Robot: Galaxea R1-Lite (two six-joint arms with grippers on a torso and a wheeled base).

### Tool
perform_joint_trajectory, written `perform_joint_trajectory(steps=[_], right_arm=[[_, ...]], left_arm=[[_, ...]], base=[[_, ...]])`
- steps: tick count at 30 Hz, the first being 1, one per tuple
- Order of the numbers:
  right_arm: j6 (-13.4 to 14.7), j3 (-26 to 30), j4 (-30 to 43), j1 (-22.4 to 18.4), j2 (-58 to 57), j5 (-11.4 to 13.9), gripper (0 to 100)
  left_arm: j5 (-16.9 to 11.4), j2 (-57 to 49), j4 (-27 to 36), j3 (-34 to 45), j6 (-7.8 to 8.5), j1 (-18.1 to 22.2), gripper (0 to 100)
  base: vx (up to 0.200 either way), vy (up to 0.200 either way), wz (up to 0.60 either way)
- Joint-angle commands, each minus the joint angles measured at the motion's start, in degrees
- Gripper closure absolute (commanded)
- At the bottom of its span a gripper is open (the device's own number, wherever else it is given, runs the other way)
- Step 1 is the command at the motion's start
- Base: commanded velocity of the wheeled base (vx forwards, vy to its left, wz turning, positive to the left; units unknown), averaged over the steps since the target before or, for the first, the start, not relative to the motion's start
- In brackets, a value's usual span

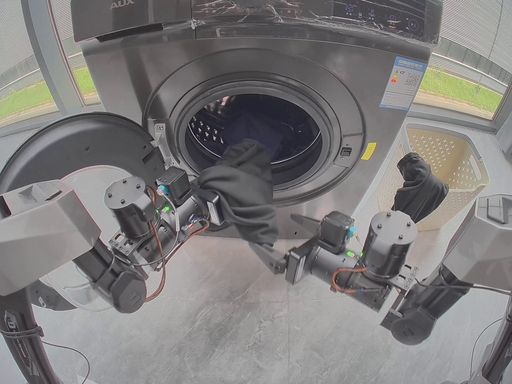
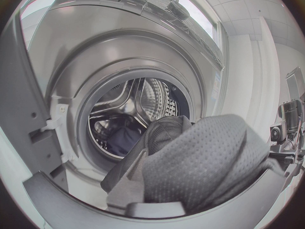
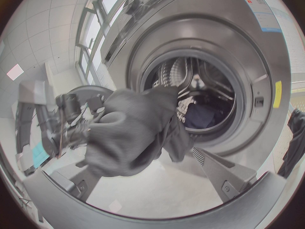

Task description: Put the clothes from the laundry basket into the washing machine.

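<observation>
Left gripper [image 1: 216,208] pinching dark garment [image 1: 242,188], cloth draped over it, hanging just in front of drum opening [image 1: 256,129]; opening lies straight beyond, slightly right; left arm nearer; right gripper [image 1: 284,239] spread, empty, just below garment

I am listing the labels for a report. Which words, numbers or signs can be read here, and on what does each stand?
Washing machine, drawer panel: a short brand name, not copied here.
Blue and white sticker: print too small to read.
Yellow sticker: nothing readable.
Control panel: lit symbols, too small to read.
</observation>
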Motion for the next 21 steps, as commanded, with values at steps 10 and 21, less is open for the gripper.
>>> perform_joint_trajectory(steps=[10, 21], right_arm=[[0.1, 22.1, -7.3, -2.3, -6.9, 3.7, 0], [-0.1, 21.6, -7.2, -10.4, -7.4, 1.3, 0]], left_arm=[[1.3, -18.9, -1.0, 23.1, -4.06, -1.4, 100], [0.9, -19.4, -1.0, 26.6, -4.06, 0.0, 100]], base=[[0.0, 0.0, 0.0], [0.0, 0.0, 0.0]])
